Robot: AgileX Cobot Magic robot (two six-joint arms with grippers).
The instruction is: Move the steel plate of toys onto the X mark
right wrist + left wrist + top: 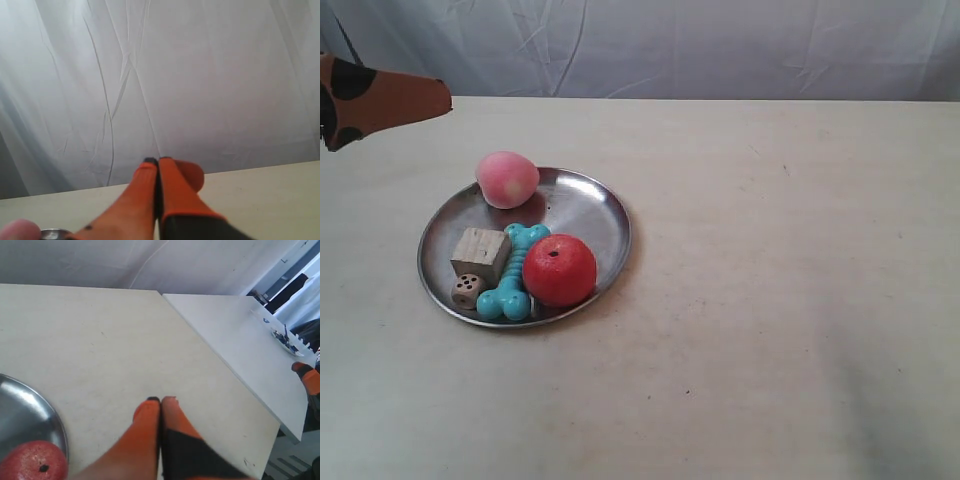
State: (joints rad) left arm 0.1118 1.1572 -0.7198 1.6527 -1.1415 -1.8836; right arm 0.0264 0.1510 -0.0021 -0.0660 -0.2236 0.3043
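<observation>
Fingertips pressed together on left gripper point(160, 401) and right gripper point(158, 161); steel plate point(25, 415) cut off in both wrist views

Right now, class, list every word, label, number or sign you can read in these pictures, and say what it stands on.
No words, labels, brands or numerals can be read in any view.
Brown die: dark pips on its upper face, too small to count.
Small clutter on the neighbouring white table: too blurred to read.
</observation>
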